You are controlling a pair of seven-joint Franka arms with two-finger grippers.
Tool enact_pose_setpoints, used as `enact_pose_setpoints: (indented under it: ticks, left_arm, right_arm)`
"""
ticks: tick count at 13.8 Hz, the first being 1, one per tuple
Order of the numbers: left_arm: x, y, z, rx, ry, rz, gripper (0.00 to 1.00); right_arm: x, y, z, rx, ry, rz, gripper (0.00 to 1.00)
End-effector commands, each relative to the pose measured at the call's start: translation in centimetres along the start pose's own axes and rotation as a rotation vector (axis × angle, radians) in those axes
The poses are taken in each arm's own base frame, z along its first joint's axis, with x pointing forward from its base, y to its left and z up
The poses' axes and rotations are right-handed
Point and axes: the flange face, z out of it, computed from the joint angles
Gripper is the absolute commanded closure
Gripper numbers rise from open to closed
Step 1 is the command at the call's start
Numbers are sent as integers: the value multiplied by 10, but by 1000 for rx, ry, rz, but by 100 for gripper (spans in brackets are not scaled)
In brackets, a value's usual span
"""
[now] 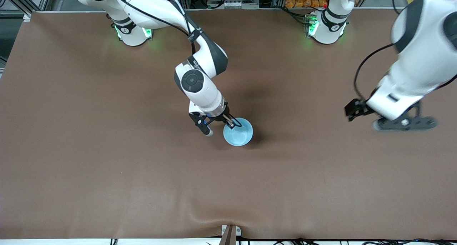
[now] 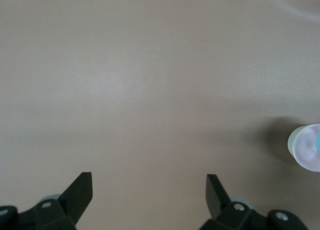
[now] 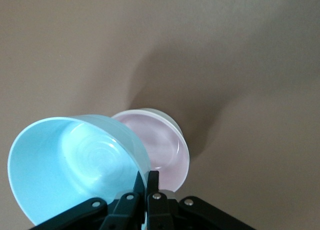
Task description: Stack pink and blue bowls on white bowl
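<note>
Right pincer [image 1: 234,123] is pinched on the rim of the blue bowl [image 1: 238,131], its fingers pressed together on the thin wall, one inside and one outside. It holds the bowl up over the middle of the brown counter [image 1: 107,148]. From the right wrist, the blue bowl [image 3: 75,165] is tilted, mouth up and leaning away from the pincer. Just below it sits the pink bowl [image 3: 160,145], upright and nested in the white bowl [image 3: 172,121], of which only a pale sliver of rim shows. In the front view the blue bowl hides both bowls under it.

Left pincer [image 1: 405,123] hangs spread and empty over the left arm's end of the counter, drawing back. Its wrist view cuts the stack [image 2: 306,147] off at the frame's edge.
</note>
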Motion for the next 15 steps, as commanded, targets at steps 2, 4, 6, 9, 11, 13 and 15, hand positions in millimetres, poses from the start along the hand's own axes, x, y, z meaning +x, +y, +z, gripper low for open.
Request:
enact_pose_setpoints:
  ticks: [2,4,6,9,11,13,15]
  left_arm:
    - [-31,-44,-24,-60,-33,-79,0]
    - [-38,-65,-31,-74,-53,-120,0]
    - [-58,-71,-40,-76,-61,-127,0]
    - [-62,-74,-40,-75,-61,-130,0]
    - [-63,-77,-40,-80,-63,-131,0]
    - [-65,-79,-39,-83,-73,-132,0]
    - [-67,-79,-37,-82,-80,-132,0]
  right_arm:
    - [-7,1,9,-10,-11,14,100]
    - [-9,9,19,-32,-5,8,100]
    - [-7,14,28,-44,-1,9,100]
    - [-8,16,36,-48,2,5,100]
    - [-8,18,43,-54,5,4,100]
    - [-6,19,50,-53,8,6,100]
    - [-7,18,50,-45,13,-3,58]
